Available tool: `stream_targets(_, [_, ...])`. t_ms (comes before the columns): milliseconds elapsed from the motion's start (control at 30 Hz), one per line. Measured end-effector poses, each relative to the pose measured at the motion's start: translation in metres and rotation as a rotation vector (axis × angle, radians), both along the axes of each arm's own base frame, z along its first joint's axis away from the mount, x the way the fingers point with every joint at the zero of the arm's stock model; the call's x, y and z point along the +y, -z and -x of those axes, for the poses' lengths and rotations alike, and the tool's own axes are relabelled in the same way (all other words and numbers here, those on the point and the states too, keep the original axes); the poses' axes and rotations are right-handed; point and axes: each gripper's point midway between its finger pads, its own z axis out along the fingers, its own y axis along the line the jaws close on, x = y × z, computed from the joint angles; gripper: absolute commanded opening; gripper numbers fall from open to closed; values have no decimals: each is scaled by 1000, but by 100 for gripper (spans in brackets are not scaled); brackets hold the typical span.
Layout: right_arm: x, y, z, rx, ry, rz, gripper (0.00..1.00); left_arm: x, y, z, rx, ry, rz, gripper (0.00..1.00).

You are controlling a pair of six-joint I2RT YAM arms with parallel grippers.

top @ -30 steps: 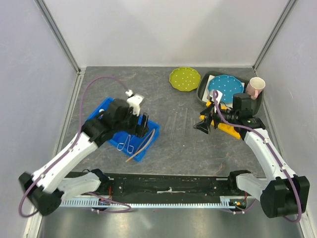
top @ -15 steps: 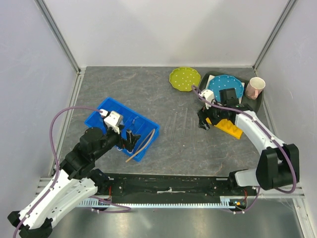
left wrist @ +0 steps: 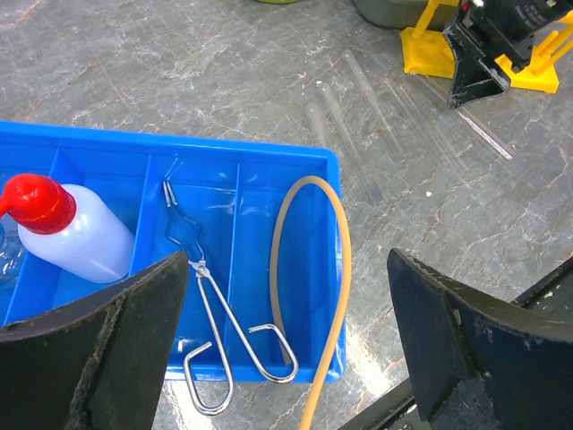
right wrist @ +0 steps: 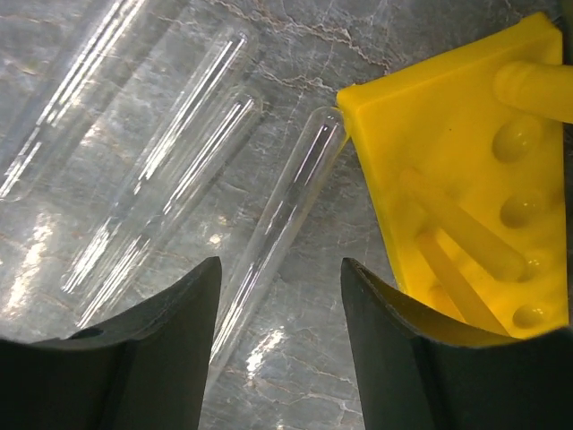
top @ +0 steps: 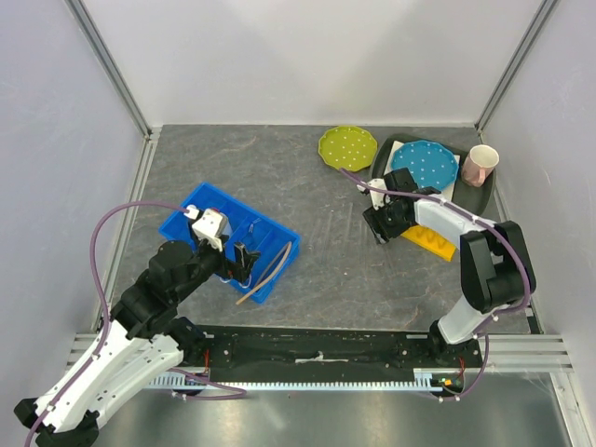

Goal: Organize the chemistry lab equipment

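My left gripper (left wrist: 285, 354) (top: 244, 264) hangs open above the near end of the blue tray (left wrist: 235, 146) (top: 199, 191), holding nothing. In the tray lie the squeeze bottle (left wrist: 73, 244) with its red cap, the metal tongs (left wrist: 218, 324) and the tan tube (left wrist: 338, 255), which curls over the rim. Several glass tubes (right wrist: 161, 188) (left wrist: 342, 121) lie on the table beside the yellow rack (right wrist: 448, 152) (top: 430, 240). My right gripper (right wrist: 279, 269) (top: 378, 231) is low over them, open, its fingers either side of one glass tube (right wrist: 286, 210) that touches the rack's corner.
A green dotted plate (top: 347, 147) lies at the back. A blue dotted plate (top: 425, 163) and a pink cup (top: 480, 165) sit in a dark bin (top: 382, 156) at the back right. White walls close in the table.
My left arm pulled back toward the near edge and its jaws opened over the tray. My right gripper swung left and down to the tubes by the rack, its jaws narrowing.
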Motion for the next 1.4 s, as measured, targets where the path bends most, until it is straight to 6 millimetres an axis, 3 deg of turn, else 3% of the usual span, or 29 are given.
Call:
stream_targets(267, [-5,18,-11,22,38,51,54,0,4,0,15,1,-11,98])
stream_targets(800, [0,27,-16,49,81,34,24,0,6,0,23,1,-17,97])
stream_targets(967, [1,22,-16,52,94,-9,21,0,7,0,23,1,-18,97])
stream_targets(1133, [5,-19,-22,-38,95,-111,21,0,7,0,23,1,-18,97])
stream_targets(1300, [18,-83,-23,-188,57,-242,20,-7,6,5,26,47,-2,98])
stream_targets(1400, [35,-119,-19,-248,35,-370,20,-22,1,13,19,127,57,99])
